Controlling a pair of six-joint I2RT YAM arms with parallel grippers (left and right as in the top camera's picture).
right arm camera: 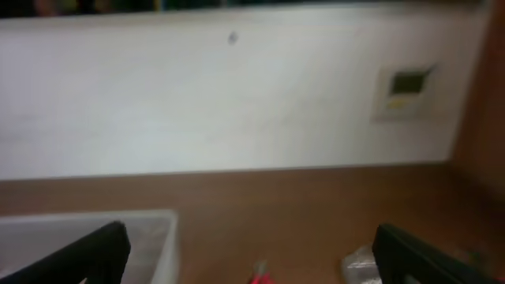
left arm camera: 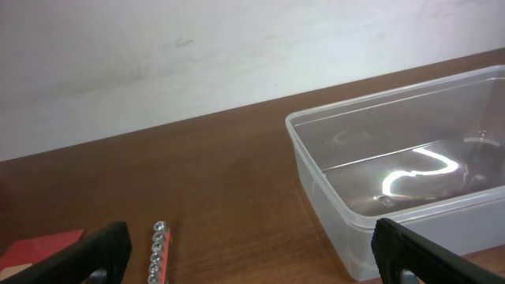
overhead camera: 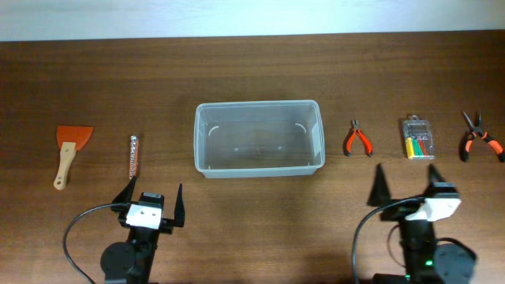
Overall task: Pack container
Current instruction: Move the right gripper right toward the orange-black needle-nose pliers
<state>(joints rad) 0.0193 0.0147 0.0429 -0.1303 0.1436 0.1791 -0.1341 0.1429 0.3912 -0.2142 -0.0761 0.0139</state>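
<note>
The clear plastic container (overhead camera: 259, 138) stands empty at the table's middle; it also shows in the left wrist view (left arm camera: 402, 189) and the right wrist view (right arm camera: 87, 241). My left gripper (overhead camera: 151, 200) is open and empty near the front edge, below a socket rail (overhead camera: 133, 155), which also shows in the left wrist view (left arm camera: 158, 251). My right gripper (overhead camera: 406, 188) is open and empty at the front right, below small red pliers (overhead camera: 357, 139) and a small clear case of coloured bits (overhead camera: 416, 138).
An orange scraper with a wooden handle (overhead camera: 69, 151) lies at the far left. Larger orange-handled pliers (overhead camera: 477, 137) lie at the far right. A pale wall runs behind the table's far edge.
</note>
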